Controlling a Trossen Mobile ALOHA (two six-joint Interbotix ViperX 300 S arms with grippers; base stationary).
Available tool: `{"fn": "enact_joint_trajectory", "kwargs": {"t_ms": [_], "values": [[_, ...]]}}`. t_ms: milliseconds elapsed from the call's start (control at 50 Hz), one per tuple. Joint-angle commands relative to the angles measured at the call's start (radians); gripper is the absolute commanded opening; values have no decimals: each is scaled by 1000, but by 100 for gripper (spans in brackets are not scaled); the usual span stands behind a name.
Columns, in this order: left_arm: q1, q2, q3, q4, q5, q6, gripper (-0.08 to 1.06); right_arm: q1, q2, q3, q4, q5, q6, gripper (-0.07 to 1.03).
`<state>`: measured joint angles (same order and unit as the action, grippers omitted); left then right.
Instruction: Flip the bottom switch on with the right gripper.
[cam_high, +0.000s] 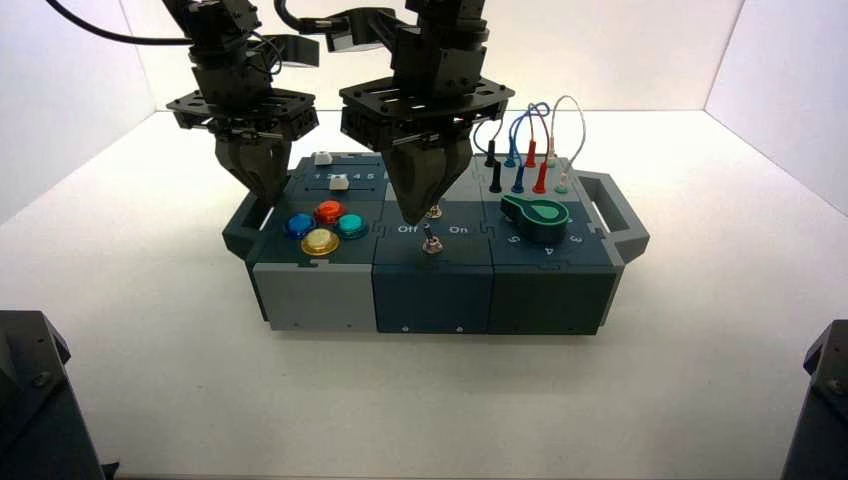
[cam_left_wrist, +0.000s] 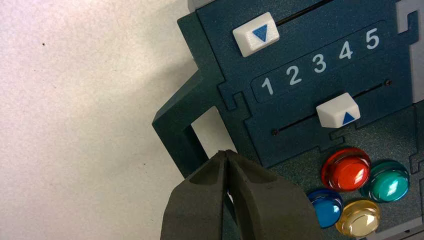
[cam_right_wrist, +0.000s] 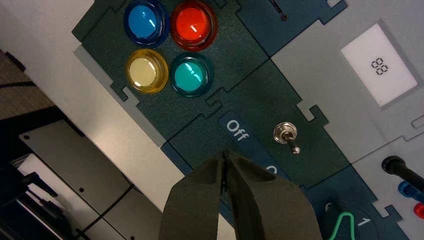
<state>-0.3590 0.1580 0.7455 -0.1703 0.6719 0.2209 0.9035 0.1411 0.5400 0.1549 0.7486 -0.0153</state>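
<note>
Overhead only: bottom switch (cam_high: 431, 241)

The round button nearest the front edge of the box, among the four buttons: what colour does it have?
Yellow; the button shows best in the right wrist view.

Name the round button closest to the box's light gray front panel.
The yellow button; the blue button, green button and red button all sit farther back.

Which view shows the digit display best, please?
The right wrist view: the white display lies there unobstructed, its digits visible. In the high view, the right tool and its arm hide it; the left wrist view misses it.
</note>
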Motion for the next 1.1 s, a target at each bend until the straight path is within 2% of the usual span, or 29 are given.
{"fn": "enact_joint_trajectory", "kwargs": {"t_ms": [20, 360, 760, 1100], "values": [[-9, 61, 17, 3, -5, 18, -3, 8, -14, -9, -2, 2, -6, -2], [-9, 61, 17, 3, -5, 18, -3, 37, -25, 8, 6, 8, 0, -2], [-9, 61, 17, 2, -2, 18, -3, 38, -43, 32, 6, 9, 2, -2], [-9, 60, 17, 3, 0, 17, -3, 37, -38, 18, 6, 8, 5, -2]]}}
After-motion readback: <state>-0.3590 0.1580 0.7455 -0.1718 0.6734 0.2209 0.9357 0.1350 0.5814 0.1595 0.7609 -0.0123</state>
